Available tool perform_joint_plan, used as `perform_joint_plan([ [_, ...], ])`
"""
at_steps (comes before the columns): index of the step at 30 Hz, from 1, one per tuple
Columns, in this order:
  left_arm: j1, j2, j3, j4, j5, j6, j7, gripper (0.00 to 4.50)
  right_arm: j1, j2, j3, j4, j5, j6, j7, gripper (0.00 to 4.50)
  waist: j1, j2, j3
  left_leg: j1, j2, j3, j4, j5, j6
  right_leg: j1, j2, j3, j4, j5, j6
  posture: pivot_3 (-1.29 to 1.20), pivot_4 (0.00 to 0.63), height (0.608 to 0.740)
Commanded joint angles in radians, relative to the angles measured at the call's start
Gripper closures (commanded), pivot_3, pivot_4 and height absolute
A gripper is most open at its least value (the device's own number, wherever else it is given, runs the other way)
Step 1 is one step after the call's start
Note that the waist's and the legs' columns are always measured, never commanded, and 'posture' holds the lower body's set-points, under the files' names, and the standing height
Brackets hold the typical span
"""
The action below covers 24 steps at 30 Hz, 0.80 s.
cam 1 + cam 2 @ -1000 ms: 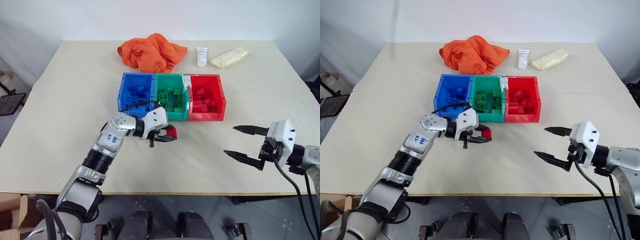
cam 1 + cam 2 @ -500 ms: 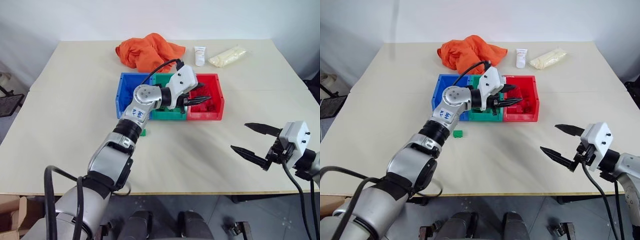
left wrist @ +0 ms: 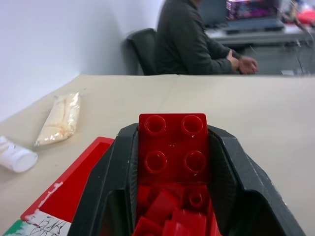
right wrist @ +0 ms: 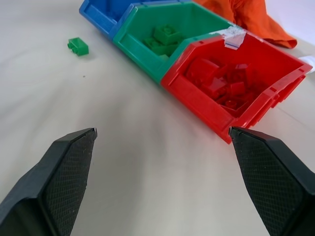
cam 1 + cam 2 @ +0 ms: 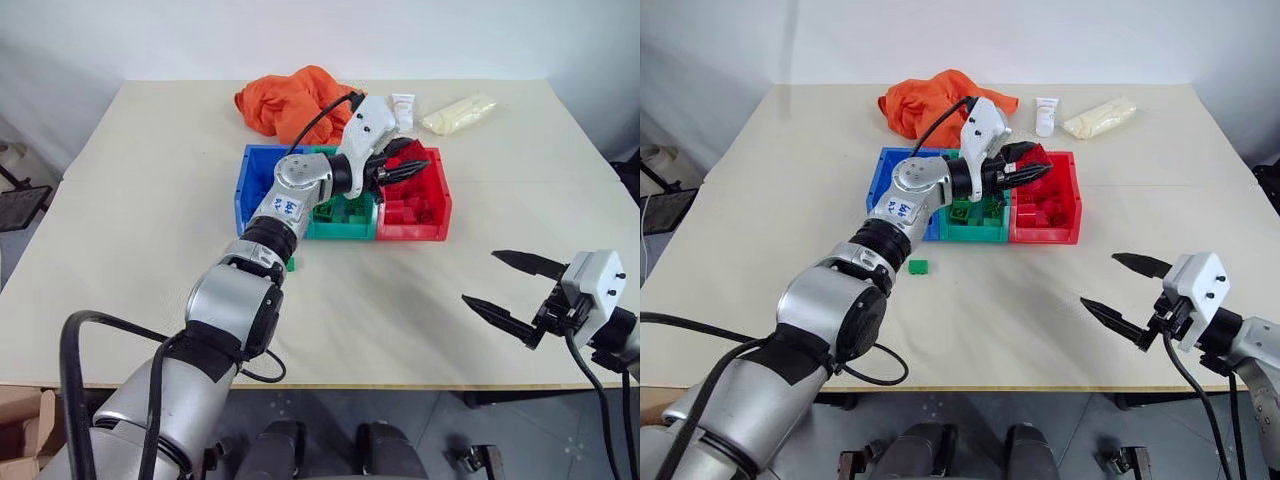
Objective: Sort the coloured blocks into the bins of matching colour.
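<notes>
Left wrist view is showing the left gripper (image 3: 172,162) clamping a red block (image 3: 173,147) above the red bin (image 5: 1045,205). Releasing off-centre is risking a bounce onto the table (image 5: 150,210). Right gripper (image 5: 507,285) is hanging wide apart. No writing is reading clearly.

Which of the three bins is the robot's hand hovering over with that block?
The red bin, the end one beside the green; the left gripper holds a red block above it.
</notes>
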Motion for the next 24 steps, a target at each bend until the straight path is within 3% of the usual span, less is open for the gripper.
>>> perform_joint_plan([
  [1, -0.025, 0.020, 0.056, -0.027, -0.044, 0.005, -0.010, 3.01, -0.026, 0.001, 0.000, -0.013, 0.007, -0.016, -0.002, 0.00, -0.002, 0.000, 0.000, 0.000, 0.000, 0.000, 0.000, 0.000, 0.000, 0.000, 0.000, 0.000, 0.000, 0.000, 0.000, 0.00, 0.150, 0.740],
  [12, 0.022, 0.091, 0.099, -0.083, -0.065, 0.051, -0.096, 3.01, -0.109, -0.018, 0.023, 0.054, 0.002, -0.007, 0.032, 0.00, 0.003, 0.000, 0.000, 0.000, 0.000, 0.000, 0.001, 0.000, 0.000, -0.001, 0.000, 0.000, 0.001, 0.000, 0.000, 0.00, 0.150, 0.740],
  [24, -0.051, -0.002, 0.042, 0.007, 0.021, 0.038, -0.043, 3.01, -0.019, 0.015, -0.030, -0.009, 0.010, -0.016, -0.010, 0.00, 0.002, 0.000, 0.000, 0.000, -0.001, 0.000, 0.001, 0.000, 0.000, -0.001, 0.000, 0.000, 0.001, 0.000, 0.001, 0.00, 0.150, 0.740],
])
